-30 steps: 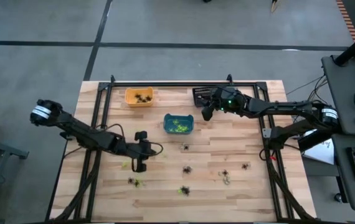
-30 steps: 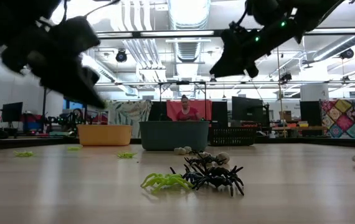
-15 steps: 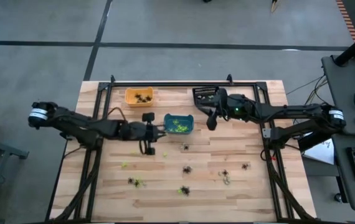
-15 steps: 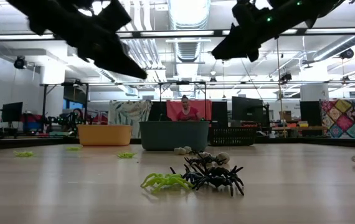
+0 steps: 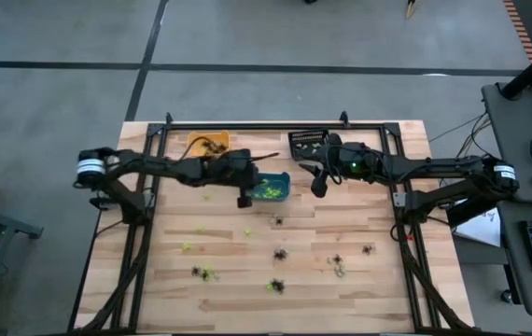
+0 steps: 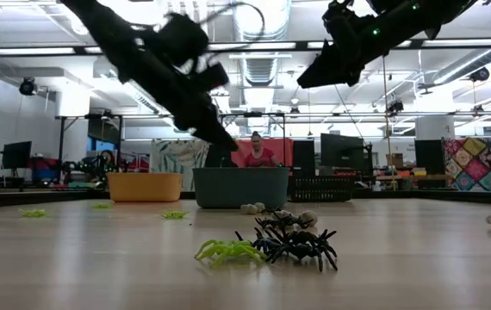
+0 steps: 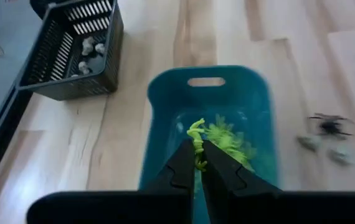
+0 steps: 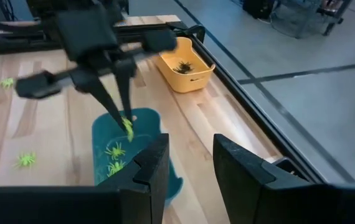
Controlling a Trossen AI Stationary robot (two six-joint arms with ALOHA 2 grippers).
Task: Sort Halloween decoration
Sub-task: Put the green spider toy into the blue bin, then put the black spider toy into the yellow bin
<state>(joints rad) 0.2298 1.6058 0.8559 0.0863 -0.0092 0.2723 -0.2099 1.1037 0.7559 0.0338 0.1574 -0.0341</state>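
Note:
My left gripper point(image 5: 245, 197) hangs over the left edge of the teal bin point(image 5: 268, 187), shut on a lime green spider trinket point(image 7: 196, 133). Several more green spiders point(image 7: 227, 144) lie inside that bin. My right gripper point(image 5: 317, 184) hovers open and empty between the teal bin and the black bin point(image 5: 308, 143). The black bin holds pale trinkets point(image 7: 90, 46); the orange bin point(image 5: 208, 144) holds dark ones. Loose dark spiders point(image 5: 281, 253) and green ones point(image 5: 187, 246) lie on the table's near half. My left gripper pinches the lime green spider point(image 8: 128, 129) between its two fingertips. Part of its body point(image 7: 195, 127) sticks out past the tips. The fingers slant down from the table's left side. The spider is lifted clear, above the teal bin's inside.
In the low view a clump of black spiders point(image 6: 295, 243) and a green one point(image 6: 226, 251) lies close to the near edge. Black frame rails point(image 5: 147, 233) run along the table's left and right sides. A person point(image 6: 255, 151) sits in the room beyond the far edge.
My left gripper has swung from the table's near left toward the far right and come over the teal bin, staying shut on the green spider, which has travelled with it clear of the table.

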